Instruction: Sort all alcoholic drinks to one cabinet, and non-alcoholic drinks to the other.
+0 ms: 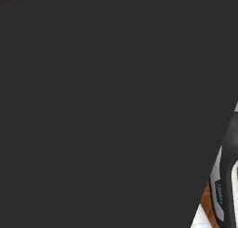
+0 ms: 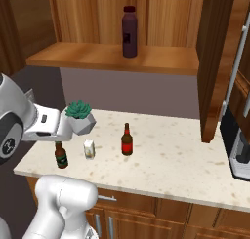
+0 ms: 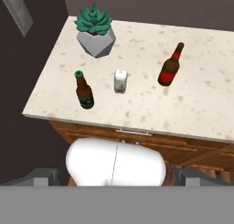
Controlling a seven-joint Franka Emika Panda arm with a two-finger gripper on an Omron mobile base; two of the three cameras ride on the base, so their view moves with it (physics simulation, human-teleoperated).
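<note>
Standing on the speckled worktop are two beer bottles and a small white carton. One beer bottle with a green label is near the worktop's left front corner; the carton stands just to its right, apart from it. The other beer bottle, with a red label, stands further right, toward the middle of the worktop. A potted succulent sits at the back left corner. The dark purple bottle stands upright on the open cabinet shelf above the worktop. The gripper hovers in front of the worktop's front edge, its fingertips wide apart, holding nothing.
</note>
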